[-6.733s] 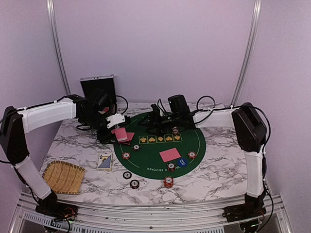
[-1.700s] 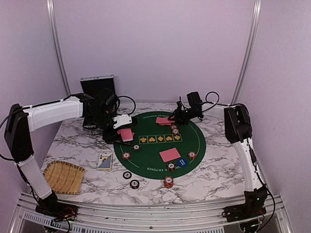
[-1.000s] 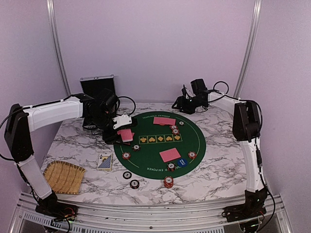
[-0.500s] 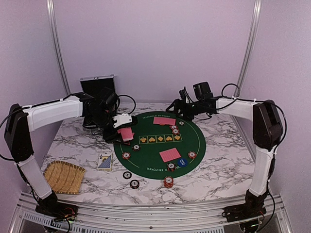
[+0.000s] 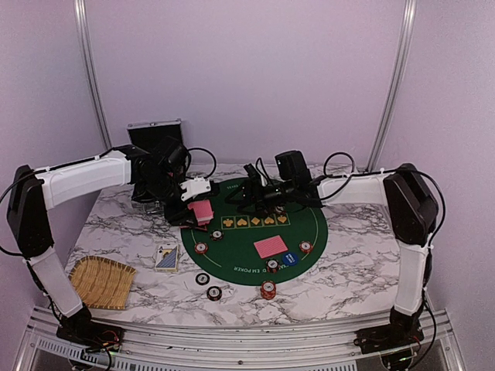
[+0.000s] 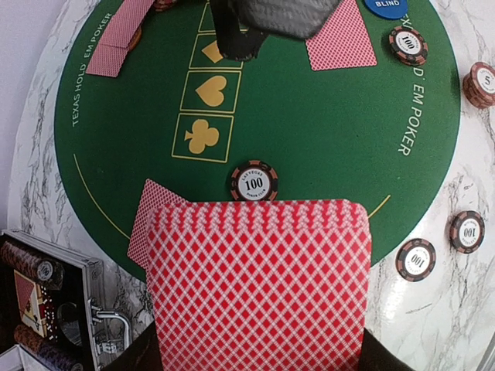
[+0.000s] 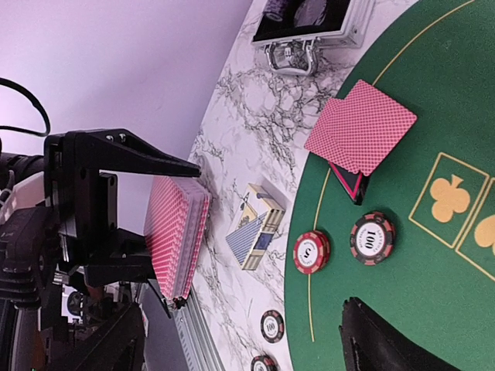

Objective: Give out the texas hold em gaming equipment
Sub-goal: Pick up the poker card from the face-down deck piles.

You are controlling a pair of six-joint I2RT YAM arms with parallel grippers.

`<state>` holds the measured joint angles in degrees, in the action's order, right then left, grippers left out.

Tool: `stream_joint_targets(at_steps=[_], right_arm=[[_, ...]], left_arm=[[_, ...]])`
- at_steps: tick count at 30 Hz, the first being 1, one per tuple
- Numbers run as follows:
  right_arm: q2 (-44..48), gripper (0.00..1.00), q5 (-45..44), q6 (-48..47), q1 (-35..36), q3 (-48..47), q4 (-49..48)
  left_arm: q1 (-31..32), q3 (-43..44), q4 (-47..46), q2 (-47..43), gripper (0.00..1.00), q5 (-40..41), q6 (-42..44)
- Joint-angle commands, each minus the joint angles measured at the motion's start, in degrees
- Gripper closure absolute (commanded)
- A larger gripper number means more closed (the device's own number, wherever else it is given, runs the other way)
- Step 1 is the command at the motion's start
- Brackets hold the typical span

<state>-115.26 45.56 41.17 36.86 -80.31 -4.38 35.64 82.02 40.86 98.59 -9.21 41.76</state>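
Marble table (image 5: pixel 348 263), top view: your right gripper (image 5: pixel 251 197) swung back from upper right to frame centre, beside deck (image 5: pixel 203 212) clamped in left gripper (image 5: pixel 198 205). Left wrist: dealt pair (image 6: pixel 116 35) upper left. Right wrist: jaws wide, empty; likely next draw.

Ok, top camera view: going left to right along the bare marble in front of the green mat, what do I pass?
From the left: woven tray → card box → dark chip → second chip, slightly nearer → red chip stack.
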Motion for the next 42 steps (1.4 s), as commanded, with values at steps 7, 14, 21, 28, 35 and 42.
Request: stream_joint_targets(at_steps=[7, 14, 21, 28, 35, 42], right_arm=[[-6.23, 0.15, 4.86, 7.44, 3.28, -4.38, -10.5], [-8.16, 0.15, 5.63, 9.66, 4.4, -5.92, -13.3], [-10.18, 0.15, 6.66, 11.91, 4.94, -7.36, -15.75], [-13.78, 0.16, 7.29, 12.71, 6.1, -11.72, -15.45], [-17.56, 0.16, 7.94, 13.33, 7.34, -16.18, -15.02], [-20.41, 0.17, 7.89, 13.41, 7.55, -19.95, -13.14]], left_arm=[[0.13, 2.18, 0.78, 0.34, 1.0, -1.69, -0.58], [0.13, 2.09, 0.78, 0.64, 1.0, -1.73, -0.46], [0.13, 2.09, 0.86, 0.73, 1.0, -1.8, -0.53], [0.22, 2.36, 0.81, 0.76, 1.0, -2.13, -0.8], [0.24, 2.27, 0.88, 0.91, 1.0, -2.41, -0.89], [0.31, 1.94, 0.85, 0.62, 1.0, -2.48, -0.97]])
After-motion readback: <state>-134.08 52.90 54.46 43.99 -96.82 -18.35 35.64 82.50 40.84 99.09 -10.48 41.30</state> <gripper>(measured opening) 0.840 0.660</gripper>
